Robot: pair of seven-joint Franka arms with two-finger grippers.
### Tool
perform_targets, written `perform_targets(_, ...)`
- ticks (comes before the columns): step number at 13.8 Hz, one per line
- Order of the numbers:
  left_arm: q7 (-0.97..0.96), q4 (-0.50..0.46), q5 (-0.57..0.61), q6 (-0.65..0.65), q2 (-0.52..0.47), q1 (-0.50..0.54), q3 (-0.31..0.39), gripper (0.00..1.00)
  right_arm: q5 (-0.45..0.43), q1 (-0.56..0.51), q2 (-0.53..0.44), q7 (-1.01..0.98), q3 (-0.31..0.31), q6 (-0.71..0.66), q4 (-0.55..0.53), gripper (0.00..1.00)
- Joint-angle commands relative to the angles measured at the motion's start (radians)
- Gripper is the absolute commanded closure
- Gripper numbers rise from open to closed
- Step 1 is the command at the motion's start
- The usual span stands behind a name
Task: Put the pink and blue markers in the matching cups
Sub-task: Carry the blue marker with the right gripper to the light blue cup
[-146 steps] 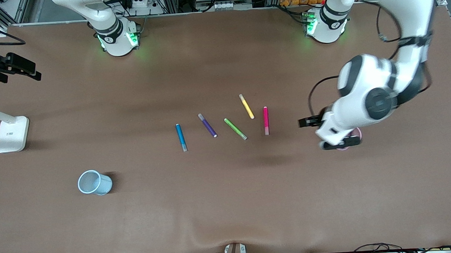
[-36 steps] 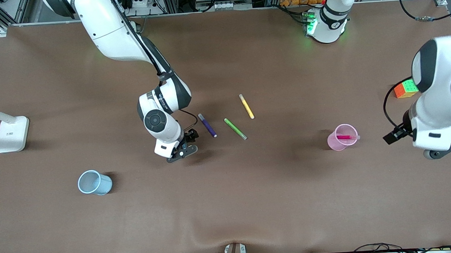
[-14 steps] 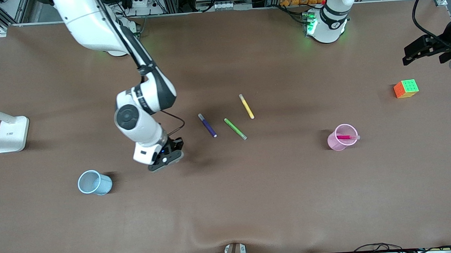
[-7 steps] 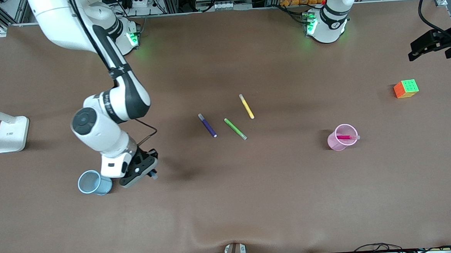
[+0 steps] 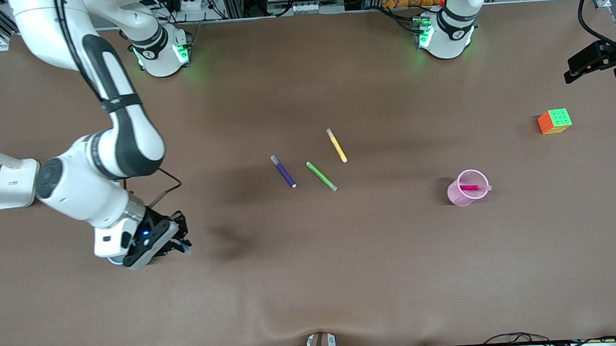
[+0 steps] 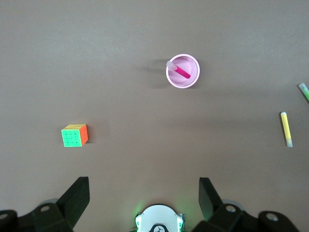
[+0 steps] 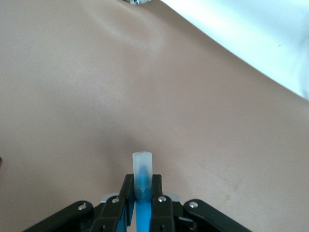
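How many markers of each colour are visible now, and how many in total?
pink marker: 1, in the pink cup
blue marker: 1, held in the right claw
purple marker: 1
green marker: 1
yellow marker: 1
Total: 5

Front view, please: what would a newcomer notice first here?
The right end effector, shut on a slim blue felt-tip marker, hangs near the right arm's end of the table. Toward the left arm's end, a translucent pink plastic cup holds a magenta-pink marker. The left end effector waits open.
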Motion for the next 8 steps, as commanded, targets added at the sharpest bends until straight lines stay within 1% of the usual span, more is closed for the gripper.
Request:
perform_targets(1,-0.002,-0.006,-0.009,-0.008,-0.016,0.007,-0.002,0.00,0.070,-0.053,-0.010,-0.131,0.021,-0.040,0.038,1.00)
perform_targets(4,0.000,-0.005,-0.009,-0.005,-0.016,0.009,-0.002,0.00,0.211,-0.084,-0.007,-0.304,0.020,-0.040,0.052,1.00)
perform_targets(6,0.000,-0.005,-0.010,-0.005,-0.019,0.009,-0.002,0.00,0.271,-0.105,-0.009,-0.419,0.021,-0.041,0.055,1.00)
perform_targets(8,-0.002,-0.005,-0.007,-0.004,-0.017,0.003,-0.004,0.00,0.323,-0.136,-0.009,-0.548,0.021,-0.078,0.058,1.00)
